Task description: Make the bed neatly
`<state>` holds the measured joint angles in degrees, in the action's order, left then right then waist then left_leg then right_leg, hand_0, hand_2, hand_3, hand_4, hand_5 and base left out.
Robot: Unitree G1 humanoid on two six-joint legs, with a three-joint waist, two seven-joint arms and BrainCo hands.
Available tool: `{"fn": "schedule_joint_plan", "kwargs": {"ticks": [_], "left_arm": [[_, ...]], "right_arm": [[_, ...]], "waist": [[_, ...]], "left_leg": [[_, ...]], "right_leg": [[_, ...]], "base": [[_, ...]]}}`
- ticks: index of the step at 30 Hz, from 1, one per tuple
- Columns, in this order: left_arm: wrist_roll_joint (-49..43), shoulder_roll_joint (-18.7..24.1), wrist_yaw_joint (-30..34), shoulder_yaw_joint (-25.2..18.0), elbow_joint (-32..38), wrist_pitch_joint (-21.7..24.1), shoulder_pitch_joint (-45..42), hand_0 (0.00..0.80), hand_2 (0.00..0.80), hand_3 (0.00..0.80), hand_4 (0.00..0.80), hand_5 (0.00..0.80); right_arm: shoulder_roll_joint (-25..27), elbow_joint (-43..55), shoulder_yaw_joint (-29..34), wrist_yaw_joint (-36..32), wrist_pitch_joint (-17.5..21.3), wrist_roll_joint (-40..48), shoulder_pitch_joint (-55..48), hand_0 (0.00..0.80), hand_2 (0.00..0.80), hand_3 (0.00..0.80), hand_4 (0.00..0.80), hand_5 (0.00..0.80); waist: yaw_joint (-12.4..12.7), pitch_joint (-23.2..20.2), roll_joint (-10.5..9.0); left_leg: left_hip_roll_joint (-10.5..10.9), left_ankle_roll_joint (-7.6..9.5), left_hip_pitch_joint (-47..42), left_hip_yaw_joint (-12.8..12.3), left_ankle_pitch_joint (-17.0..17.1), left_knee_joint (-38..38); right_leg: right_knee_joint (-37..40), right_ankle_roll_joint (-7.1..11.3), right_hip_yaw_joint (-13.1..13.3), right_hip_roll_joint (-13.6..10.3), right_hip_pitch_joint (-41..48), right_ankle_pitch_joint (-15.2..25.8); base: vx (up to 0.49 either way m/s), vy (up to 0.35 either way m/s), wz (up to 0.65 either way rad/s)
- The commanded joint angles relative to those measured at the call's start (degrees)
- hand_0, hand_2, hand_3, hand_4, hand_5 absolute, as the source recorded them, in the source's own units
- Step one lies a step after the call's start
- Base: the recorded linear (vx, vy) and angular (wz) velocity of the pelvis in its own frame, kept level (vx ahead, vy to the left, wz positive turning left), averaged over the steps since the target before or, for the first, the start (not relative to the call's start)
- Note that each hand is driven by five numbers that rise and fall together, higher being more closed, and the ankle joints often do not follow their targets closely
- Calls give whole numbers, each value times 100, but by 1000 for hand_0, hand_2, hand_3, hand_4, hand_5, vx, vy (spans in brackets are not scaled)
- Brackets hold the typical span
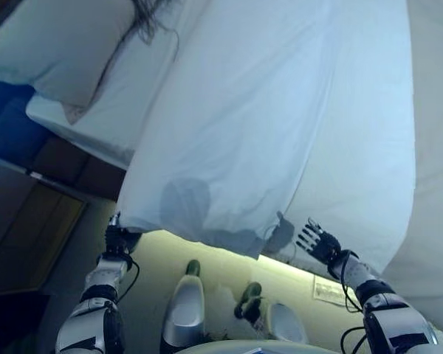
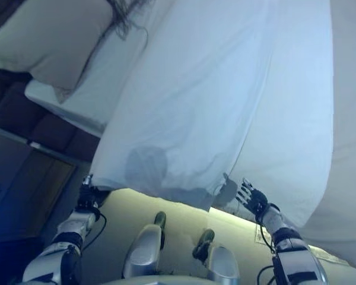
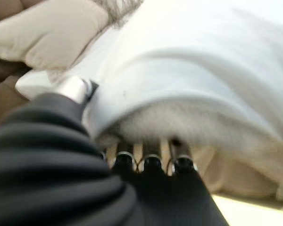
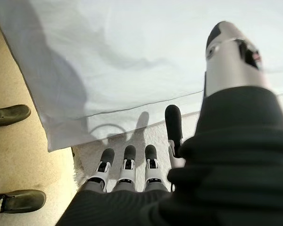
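Left hand (image 1: 119,240) clutching sheet (image 1: 280,125) corner — right hand (image 1: 318,243) spread — sheet lengthwise toward pillow (image 1: 59,44).

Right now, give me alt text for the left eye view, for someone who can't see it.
A white sheet hangs over the near edge of a bed, with the left hand at its lower corner and the right hand, fingers spread, beside its hem. A beige pillow lies at the far left.

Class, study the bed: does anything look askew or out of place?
Yes. The white sheet hangs unevenly over the bed's edge, rumpled, its corner held by the left robot hand. The pillow lies skewed. The right robot hand hovers open.
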<state>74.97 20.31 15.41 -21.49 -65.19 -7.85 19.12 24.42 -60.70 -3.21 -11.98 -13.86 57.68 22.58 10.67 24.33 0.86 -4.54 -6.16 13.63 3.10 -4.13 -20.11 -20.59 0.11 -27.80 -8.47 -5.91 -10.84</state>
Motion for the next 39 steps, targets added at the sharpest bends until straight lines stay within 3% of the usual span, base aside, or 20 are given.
{"fn": "schedule_joint_plan", "kwargs": {"ticks": [1, 4, 5, 6, 10, 11, 14, 15, 19, 20, 24, 28, 32, 36, 39], "left_arm": [[186, 1000, -326, -293, -61, 435, -1361, 0, 0, 0, 0, 0], [24, 1006, -316, -254, -254, 405, -1327, 0, 0, 0, 0, 0], [18, 995, -315, -244, -299, 403, -1323, 0, 0, 0, 0, 0], [5, 990, -321, -225, -348, 400, -1313, 0, 0, 0, 0, 0], [7, 956, -333, -199, -476, 366, -1355, 0, 0, 0, 0, 0], [42, 932, -297, -223, -515, 342, -1402, 0, 0, 0, 0, 0], [80, 896, -250, -271, -553, 307, -1486, 0, 0, 0, 0, 0], [69, 887, -226, -284, -570, 280, -1498, 0, 0, 0, 0, 0], [-84, 809, -9, -314, -656, 249, -1583, 0, 0, 0, 0, 0], [-162, 764, 24, -277, -665, 269, -1607, 0, 0, 0, 0, 0], [-347, 572, 56, 18, -573, 339, -1621, 0, 0, 0, 0, 0], [-503, 412, 108, 301, -574, 388, -1613, 0, 0, 0, 0, 0], [-962, -10, 38, 852, -442, 646, -1659, 0, 0, 0, 0, 0], [-1594, -121, -209, 1253, -357, 678, -1610, 0, 0, 0, 0, 0], [-1868, -141, -226, 1388, -403, 620, -1628, 0, 0, 0, 0, 0]], "right_arm": [[28, 461, 40, -80, 24, 273, 90, 0, 0, 0, 0, 0], [125, 449, 68, -201, -79, 213, 201, 0, 0, 0, 0, 0], [146, 444, 69, -230, -105, 193, 228, 0, 0, 0, 0, 0], [163, 429, 68, -255, -113, 181, 256, 0, 0, 0, 0, 0], [277, 510, 77, -314, -145, 116, 317, 0, 0, 0, 0, 0], [342, 532, 100, -318, -187, 75, 341, 0, 0, 0, 0, 0], [392, 509, 139, -323, -195, 31, 374, 0, 0, 0, 0, 0], [386, 490, 148, -330, -192, 28, 384, 0, 0, 0, 0, 0], [284, 457, 176, -371, -223, 32, 407, 0, 0, 0, 0, 0], [245, 464, 170, -396, -213, 51, 381, 0, 0, 0, 0, 0], [88, 791, 59, -790, 77, 45, 265, 0, 0, 0, 0, 0], [-81, 1086, 15, -701, 123, -139, 59, 0, 0, 0, 0, 0], [-74, 779, 162, -863, 114, -536, -238, 0, 0, 0, 0, 0], [-110, 372, 208, -1093, 148, -807, -604, 0, 0, 0, 0, 0], [-152, 196, 205, -1239, 204, -1013, -868, 0, 0, 0, 0, 0]], "waist": [[515, 322, -406], [495, 393, -429], [482, 389, -445], [490, 424, -433], [439, 495, -404], [414, 491, -392], [416, 506, -361], [409, 485, -372], [419, 421, -381], [413, 404, -366], [307, 276, -328], [122, 106, -295], [-59, -227, -248], [-196, -654, -239], [-285, -932, -256]], "left_leg": [[518, 642, 609, -269, -260, -791], [520, 678, 748, -312, -331, -974], [531, 659, 726, -265, -501, -1052], [514, 697, 793, -344, -374, -1062], [489, 718, 934, -420, -476, -1330], [504, 691, 921, -365, -675, -1464], [484, 737, 1033, -435, -617, -1614], [502, 707, 1002, -369, -803, -1707], [497, 713, 937, -358, -880, -1779], [473, 734, 927, -421, -726, -1696], [432, 700, 686, -456, -666, -1487], [337, 637, 368, -588, -547, -1124], [274, 502, -260, -728, -213, -265], [342, 430, -878, -824, 103, 641], [364, 410, -1120, -850, 279, 1039]], "right_leg": [[-762, 156, 378, -474, -377, 323], [-977, 174, 417, -544, -557, 283], [-1072, 242, 525, -538, -562, 152], [-1085, 184, 428, -584, -622, 252], [-1418, 165, 472, -657, -810, 126], [-1575, 219, 599, -659, -835, -50], [-1743, 135, 558, -745, -971, -23], [-1829, 200, 669, -723, -959, -166], [-1908, 205, 670, -741, -921, -199], [-1819, 152, 582, -772, -908, -66], [-1548, 205, 618, -747, -706, 49], [-1156, 282, 694, -669, -474, 190], [-289, 436, 819, -498, -3, 491], [554, 618, 919, -309, 438, 881], [930, 649, 963, -202, 613, 1072]], "base": [[-100, 72, 25], [-53, 52, 20], [-52, 45, 4], [-50, 42, 14], [-62, 59, 9], [19, 68, -10], [-26, 49, -6], [4, -13, -8], [24, -47, -8], [-24, -38, -9], [43, -80, -2], [61, -53, -11], [128, -50, -26], [193, -101, -21], [180, -106, -16]]}}
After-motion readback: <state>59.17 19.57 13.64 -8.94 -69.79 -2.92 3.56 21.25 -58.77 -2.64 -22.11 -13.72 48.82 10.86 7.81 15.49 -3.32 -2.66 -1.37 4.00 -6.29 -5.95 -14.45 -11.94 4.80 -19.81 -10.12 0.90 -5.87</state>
